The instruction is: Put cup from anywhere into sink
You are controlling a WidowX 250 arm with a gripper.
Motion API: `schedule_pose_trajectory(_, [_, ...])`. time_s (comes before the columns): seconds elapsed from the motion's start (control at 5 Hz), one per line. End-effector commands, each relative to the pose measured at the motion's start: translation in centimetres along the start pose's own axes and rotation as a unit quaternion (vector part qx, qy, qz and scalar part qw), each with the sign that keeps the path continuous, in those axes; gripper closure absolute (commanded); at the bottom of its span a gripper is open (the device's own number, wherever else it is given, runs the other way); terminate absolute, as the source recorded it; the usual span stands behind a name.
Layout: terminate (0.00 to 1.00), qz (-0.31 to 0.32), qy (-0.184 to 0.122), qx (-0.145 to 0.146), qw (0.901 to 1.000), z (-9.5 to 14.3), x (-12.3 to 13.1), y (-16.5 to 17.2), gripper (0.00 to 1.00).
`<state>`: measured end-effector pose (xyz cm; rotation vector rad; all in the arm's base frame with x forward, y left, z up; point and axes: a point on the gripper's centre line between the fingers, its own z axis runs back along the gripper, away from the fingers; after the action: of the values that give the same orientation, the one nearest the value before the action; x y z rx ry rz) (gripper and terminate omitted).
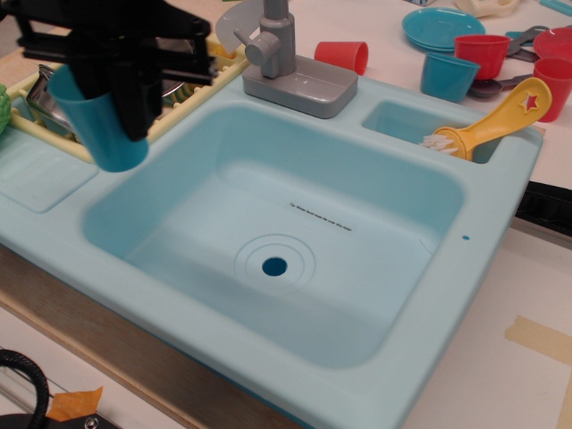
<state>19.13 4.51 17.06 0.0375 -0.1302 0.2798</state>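
Two black fingers [134,89] grip the cup [96,125]; it hangs above the sink [268,223].

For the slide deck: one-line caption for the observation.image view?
Black hand holds the tall teal cup at the sink's left basin edge.

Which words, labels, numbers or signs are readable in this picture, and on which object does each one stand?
One line of small dark print on the back slope of the basin of the large light aqua plastic toy sink: too small and blurred to read.
A red star sign, not text, on the handle of the yellow plastic dish brush.
No other text is visible.
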Motion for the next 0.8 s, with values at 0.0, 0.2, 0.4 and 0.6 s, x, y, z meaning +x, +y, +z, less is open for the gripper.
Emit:
schedule_pose_trajectory(0.0, [0.0,-0.038,0.003,-0.033,0.9988,-1.9,1.8,-1.6,0.0])
schedule_pose_trajectory(0.2, [0.0,-0.057,0.02,-0.048,0.997,-3.8,2.5,-1.8,0.0])
schedule_pose_trajectory(0.4, [0.0,-0.06,0.023,-0.059,0.9962,-4.6,2.6,-1.6,0.0])
schedule_pose_trajectory(0.6, [0.0,-0.06,0.023,-0.059,0.9962,-4.6,2.6,-1.6,0.0])
